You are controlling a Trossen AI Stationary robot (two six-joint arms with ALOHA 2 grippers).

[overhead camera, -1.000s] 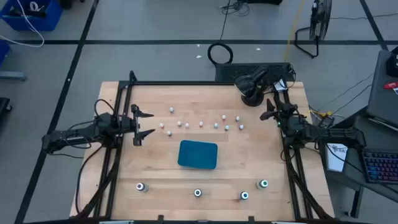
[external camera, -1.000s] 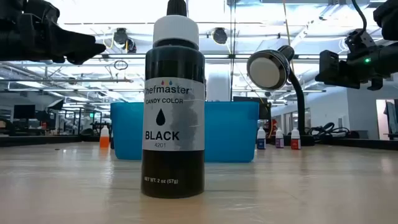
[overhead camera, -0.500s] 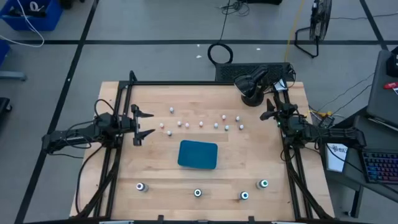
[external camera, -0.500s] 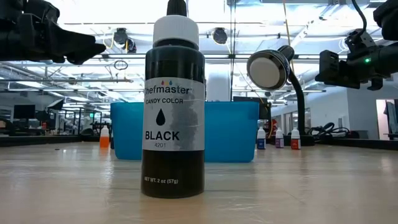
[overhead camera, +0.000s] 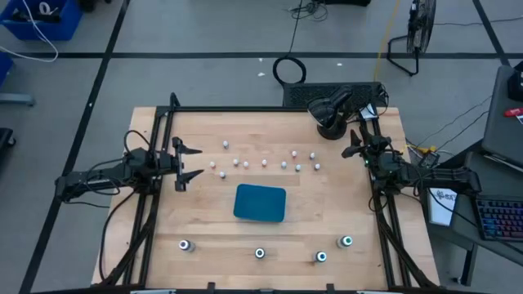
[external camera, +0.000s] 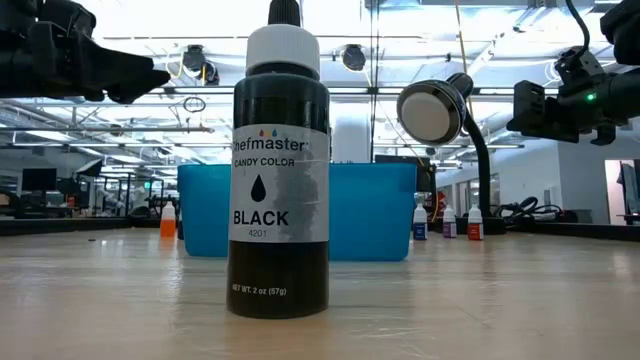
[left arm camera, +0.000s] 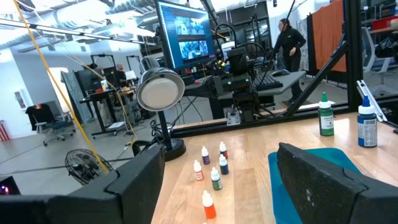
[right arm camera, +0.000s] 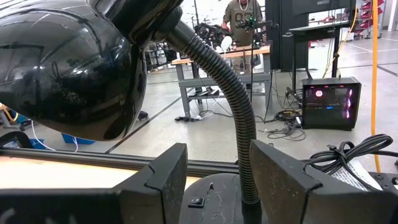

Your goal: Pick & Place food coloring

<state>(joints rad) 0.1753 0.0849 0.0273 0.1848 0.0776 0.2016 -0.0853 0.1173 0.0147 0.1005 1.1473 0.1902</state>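
Several tiny food coloring bottles (overhead camera: 264, 162) stand in a loose row across the middle of the table. The left wrist view shows some of them (left arm camera: 216, 178) upright on their bases. Bigger dark bottles (overhead camera: 260, 254) stand along the near edge, and one labelled BLACK (external camera: 280, 170) fills the low view. A teal tray (overhead camera: 260, 202) lies between the two groups. My left gripper (overhead camera: 189, 163) hovers open at the table's left side, level, pointing toward the bottles. My right gripper (overhead camera: 354, 145) hovers open at the right side, beside the lamp, with nothing between its fingers.
A black gooseneck lamp (overhead camera: 331, 114) stands at the far right corner, its neck (right arm camera: 239, 118) close in front of my right gripper. Bare wood lies around the tray. A black frame rail (overhead camera: 270, 110) runs along the far edge. People stand in the room beyond.
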